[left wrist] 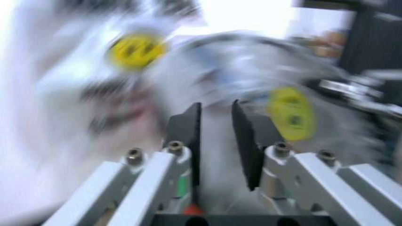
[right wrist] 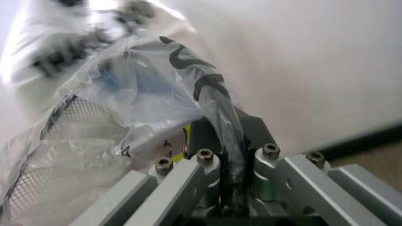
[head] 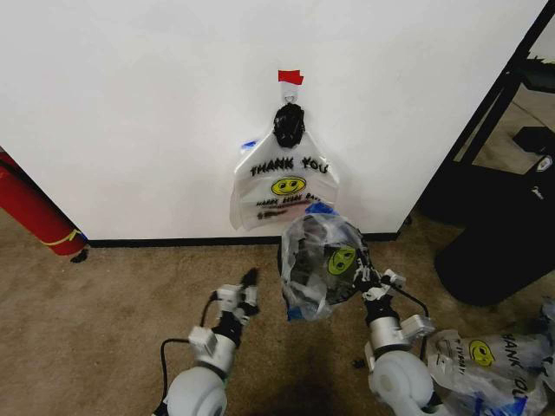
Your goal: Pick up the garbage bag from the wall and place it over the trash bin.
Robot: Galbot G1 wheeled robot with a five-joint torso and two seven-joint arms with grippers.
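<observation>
Though claw-gripped [head: 371, 286], bag-wrapped [head: 316, 273] bin [right wrist: 37, 155]

White wall [head: 130, 104] ahead, plain, evenly lit, no window visible. Black baseboard [head: 173, 243] runs along the bottom. Red tape strip [head: 290, 76] stuck up on the wall, small pale hook [head: 289, 121] just below it. Floor is brown carpet [head: 104, 321], worn and mottled. Red cylinder [head: 30, 212] leans at the left edge, yellow band near its lower end, touching the floor by the baseboard. Right side: wall ends at a corner, black frame furniture [head: 486, 113] stands beyond it, with a dark rounded object [head: 494, 251] on the floor in front. More carpet visible behind the frame.
</observation>
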